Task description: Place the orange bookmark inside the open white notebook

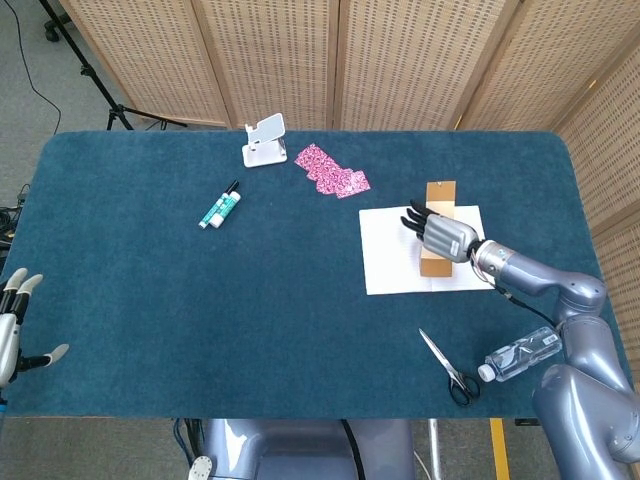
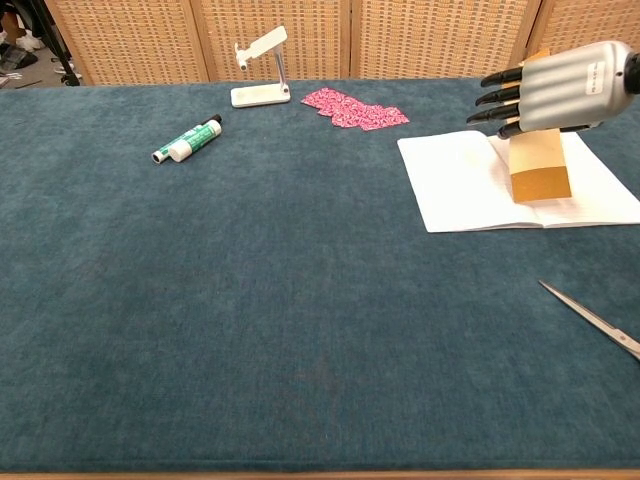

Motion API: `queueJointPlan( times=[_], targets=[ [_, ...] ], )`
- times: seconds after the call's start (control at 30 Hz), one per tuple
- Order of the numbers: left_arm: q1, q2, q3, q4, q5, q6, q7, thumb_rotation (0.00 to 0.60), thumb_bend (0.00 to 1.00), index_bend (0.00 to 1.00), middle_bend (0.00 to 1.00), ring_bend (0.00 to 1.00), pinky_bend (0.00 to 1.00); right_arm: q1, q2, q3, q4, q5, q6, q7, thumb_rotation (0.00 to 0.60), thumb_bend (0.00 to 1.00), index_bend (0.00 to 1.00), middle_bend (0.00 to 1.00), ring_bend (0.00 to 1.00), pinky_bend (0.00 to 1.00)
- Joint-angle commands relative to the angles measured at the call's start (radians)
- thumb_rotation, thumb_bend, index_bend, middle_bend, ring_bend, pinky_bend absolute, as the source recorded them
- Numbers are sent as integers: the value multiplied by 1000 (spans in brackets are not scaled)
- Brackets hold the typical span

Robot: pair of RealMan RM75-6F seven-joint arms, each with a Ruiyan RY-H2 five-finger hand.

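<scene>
Bookmark (image 1: pixel 437 228) is tilted above open white notebook (image 1: pixel 390 255), near its middle, top end past the far edge. My right hand (image 1: pixel 441 234) rests over it, fingers extended; grip unclear. Placement looks nearly done; lowering it and withdrawing the hand remain.

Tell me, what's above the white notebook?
The orange bookmark is tilted above the white notebook, with the right hand over it. The hand hides the bookmark's middle.

no legible text or labels anywhere
</scene>
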Motion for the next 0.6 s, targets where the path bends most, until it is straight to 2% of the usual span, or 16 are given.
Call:
queueJointPlan(
  times=[0.03, 0.4, 0.6],
  targets=[
    [0, 0, 0, 0, 1, 0, 0, 600, 0, 0, 0, 0, 0, -2, 5, -7, -7, -5, 10, 0, 600, 517, 228, 0, 0, 45],
    [4, 3, 6, -4, 16, 8, -8, 600, 0, 0, 0, 0, 0, -6, 21, -13, -7, -1, 3, -40, 600, 515, 94, 0, 0, 45],
    [6, 6, 11, -4, 29, 11, -16, 600, 0, 0, 0, 0, 0, -19, 45, -8, -28, 12, -11, -40, 600, 466, 41, 0, 0, 45]
  ],
)
